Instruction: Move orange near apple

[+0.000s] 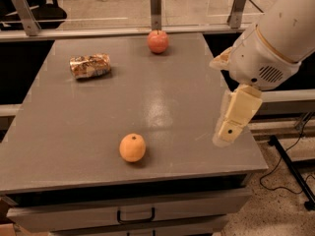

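Note:
The orange is a small round yellow-orange fruit lying near the front edge of the grey table. The apple is pinkish-red with a short stem and sits at the table's far edge, near the middle. My gripper hangs from the white arm over the table's right side. It is well to the right of the orange, a little above the surface, and holds nothing that I can see.
A brown drink can lies at the back left of the table. Metal posts and a glass rail run behind the far edge. A drawer with a handle sits under the front edge. Cables lie on the floor at right.

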